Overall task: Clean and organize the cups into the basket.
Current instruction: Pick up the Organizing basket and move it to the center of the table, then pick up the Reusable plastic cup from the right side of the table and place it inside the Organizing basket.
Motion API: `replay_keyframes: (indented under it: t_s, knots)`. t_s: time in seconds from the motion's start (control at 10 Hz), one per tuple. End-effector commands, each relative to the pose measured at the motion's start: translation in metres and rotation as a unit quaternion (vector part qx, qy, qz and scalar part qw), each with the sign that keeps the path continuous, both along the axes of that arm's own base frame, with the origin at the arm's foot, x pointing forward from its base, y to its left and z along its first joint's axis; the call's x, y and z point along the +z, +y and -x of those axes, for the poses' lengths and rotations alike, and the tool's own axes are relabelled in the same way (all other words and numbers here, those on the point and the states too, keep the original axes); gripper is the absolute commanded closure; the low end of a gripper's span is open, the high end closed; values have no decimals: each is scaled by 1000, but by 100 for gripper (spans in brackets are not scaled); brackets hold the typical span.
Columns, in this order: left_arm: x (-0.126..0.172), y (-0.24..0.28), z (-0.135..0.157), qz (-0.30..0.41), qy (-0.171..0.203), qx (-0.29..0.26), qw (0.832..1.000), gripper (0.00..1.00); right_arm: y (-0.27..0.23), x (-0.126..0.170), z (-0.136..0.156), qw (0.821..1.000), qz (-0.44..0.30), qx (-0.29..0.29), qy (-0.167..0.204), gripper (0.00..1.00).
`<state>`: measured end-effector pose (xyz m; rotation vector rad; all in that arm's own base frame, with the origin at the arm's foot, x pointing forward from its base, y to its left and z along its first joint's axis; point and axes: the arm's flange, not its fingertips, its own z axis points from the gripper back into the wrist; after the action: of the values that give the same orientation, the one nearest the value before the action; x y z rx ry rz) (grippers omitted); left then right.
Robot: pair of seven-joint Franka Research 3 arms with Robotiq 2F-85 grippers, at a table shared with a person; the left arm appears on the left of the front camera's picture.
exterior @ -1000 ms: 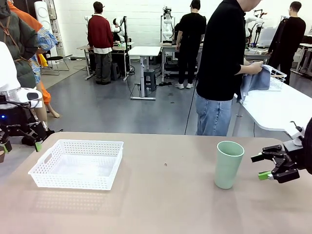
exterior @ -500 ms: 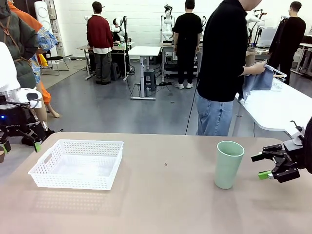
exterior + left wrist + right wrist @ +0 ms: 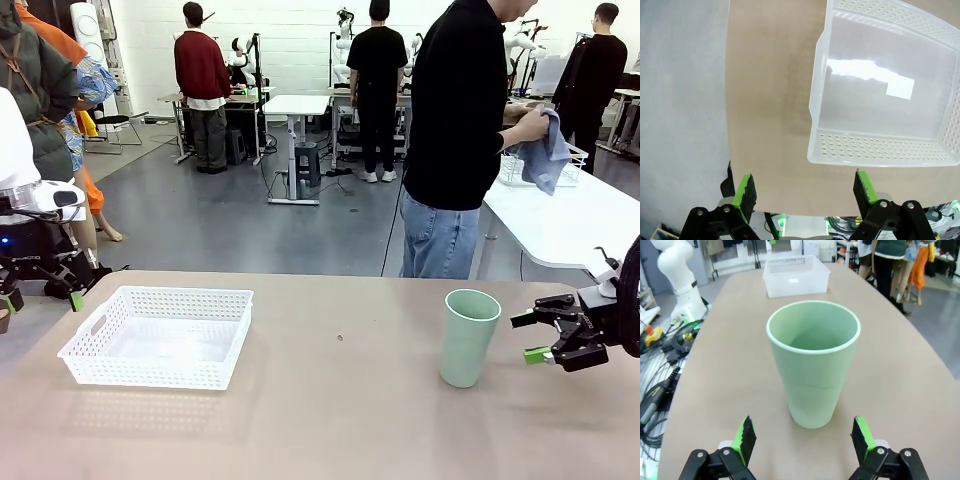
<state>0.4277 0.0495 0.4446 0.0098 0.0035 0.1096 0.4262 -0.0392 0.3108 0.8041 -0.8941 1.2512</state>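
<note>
Tan surface [image 3: 340, 430] runs across a busy lab. At its far side a person [image 3: 460, 130] stands, holding a blue cloth [image 3: 546, 152] at the upper right of the front view. A white mesh basket [image 3: 150, 380] sits at the lower left. One mint green cup [image 3: 468, 338] stands upright at the right, well apart from the basket. My right fingers [image 3: 536, 355] are spread apart just beside the cup, not touching it. My left fingers [image 3: 77, 299] are apart too, at the frame's left edge near the basket.
</note>
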Motion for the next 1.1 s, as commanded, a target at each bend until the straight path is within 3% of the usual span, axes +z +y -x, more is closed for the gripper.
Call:
replay_keyframes:
  t_s: [0.0,1.0]
  knots:
    - [-18,7,-4,13,-15,-11,1000,0,6,-11,-9,999,-25,5,-25,0]
    - [-88,-18,-24,-6,8,16,1000,0,12,-37,-24,999,-40,-8,-20,0]
